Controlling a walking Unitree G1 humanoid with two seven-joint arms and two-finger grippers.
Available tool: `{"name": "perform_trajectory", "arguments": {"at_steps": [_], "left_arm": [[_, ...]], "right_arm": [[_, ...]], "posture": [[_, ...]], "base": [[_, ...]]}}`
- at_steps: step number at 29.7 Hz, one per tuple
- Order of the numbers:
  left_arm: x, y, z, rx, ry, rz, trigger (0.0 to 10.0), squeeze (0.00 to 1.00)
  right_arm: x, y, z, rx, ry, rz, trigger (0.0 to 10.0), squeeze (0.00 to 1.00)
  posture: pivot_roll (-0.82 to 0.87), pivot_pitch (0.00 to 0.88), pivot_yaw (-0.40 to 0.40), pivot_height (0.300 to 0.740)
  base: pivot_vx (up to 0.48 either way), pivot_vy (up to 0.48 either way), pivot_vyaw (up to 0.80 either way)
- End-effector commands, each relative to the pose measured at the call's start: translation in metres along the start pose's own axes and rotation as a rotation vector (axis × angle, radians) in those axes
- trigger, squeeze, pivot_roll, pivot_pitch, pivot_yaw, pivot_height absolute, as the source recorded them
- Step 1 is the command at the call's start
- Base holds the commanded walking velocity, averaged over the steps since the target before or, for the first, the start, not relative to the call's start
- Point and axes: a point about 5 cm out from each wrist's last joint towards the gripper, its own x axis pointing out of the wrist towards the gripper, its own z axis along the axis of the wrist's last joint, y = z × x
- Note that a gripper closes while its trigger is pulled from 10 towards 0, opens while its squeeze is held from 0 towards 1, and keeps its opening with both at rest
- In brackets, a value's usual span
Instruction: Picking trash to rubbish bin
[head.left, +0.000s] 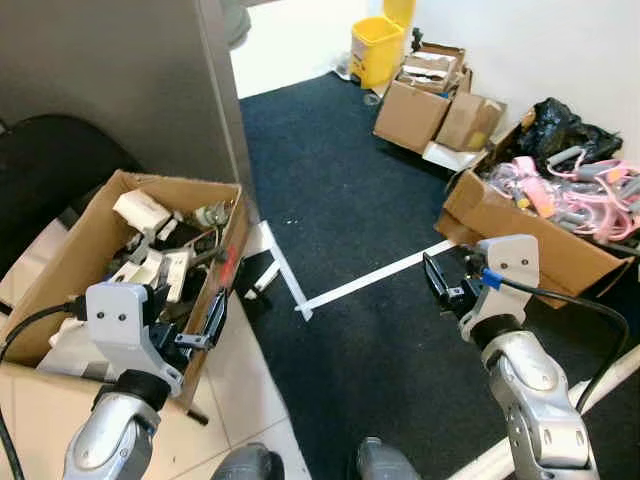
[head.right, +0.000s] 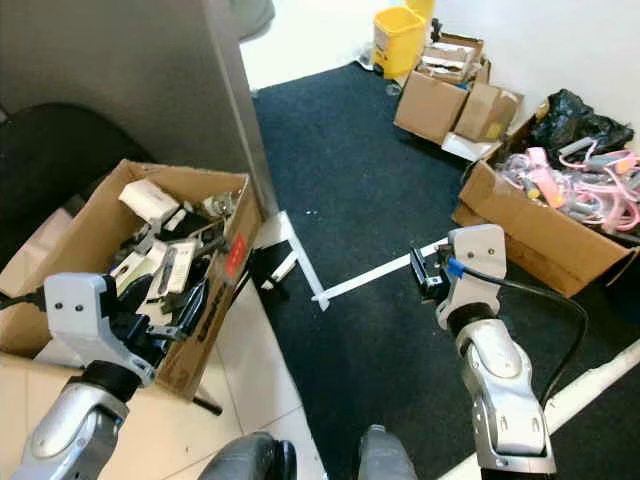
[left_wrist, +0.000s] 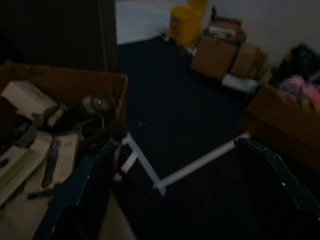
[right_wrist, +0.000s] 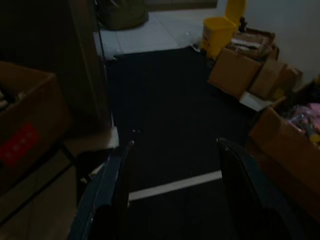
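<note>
Nothing is held yet, so the step in hand is judged to be the search for trash and the approach to the bin. The left claw (head.left: 205, 325) is seen raised beside a cardboard box (head.left: 225, 250) on the left; its fingers are spread apart, as the left wrist view shows, and nothing is between them. The right claw (head.left: 440, 285) is held over the dark carpet (head.left: 340, 190), also wide open and empty.

A yellow bin (head.left: 377, 45) stands far ahead at the edge of the carpet, well apart from both claws. What is inside it cannot be told.

The box on the left is filled with small white boxes and dark parts. An open box on the right (head.left: 530, 235) holds pink cables. Two more boxes (head.left: 435, 105) stand near the bin.

Next, a piece of trash must be chosen and a claw lowered to it.
</note>
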Motion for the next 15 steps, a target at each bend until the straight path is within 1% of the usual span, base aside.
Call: {"name": "perform_trajectory", "arguments": {"at_steps": [1,7,15], "left_arm": [[-0.0018,0.003,-0.0036,0.02,0.023,0.012,10.0,0.0],[-0.0013,0.0032,-0.0041,0.035,0.034,0.015,10.0,0.0],[-0.0006,0.0029,-0.0057,0.041,0.044,0.014,10.0,0.0]], "right_arm": [[-0.0014,0.0013,-0.0034,-0.002,0.013,0.004,10.0,0.0],[-0.0011,0.0016,-0.0035,-0.002,0.013,0.004,10.0,0.0],[-0.0008,0.0016,-0.0039,-0.002,0.013,0.005,10.0,0.0]], "posture": [[-0.12,0.109,0.048,0.74],[-0.12,0.108,0.049,0.74],[-0.12,0.105,0.048,0.74]], "base": [[0.0,0.0,0.0],[0.0,0.0,0.0],[0.0,-0.47,0.0]]}}
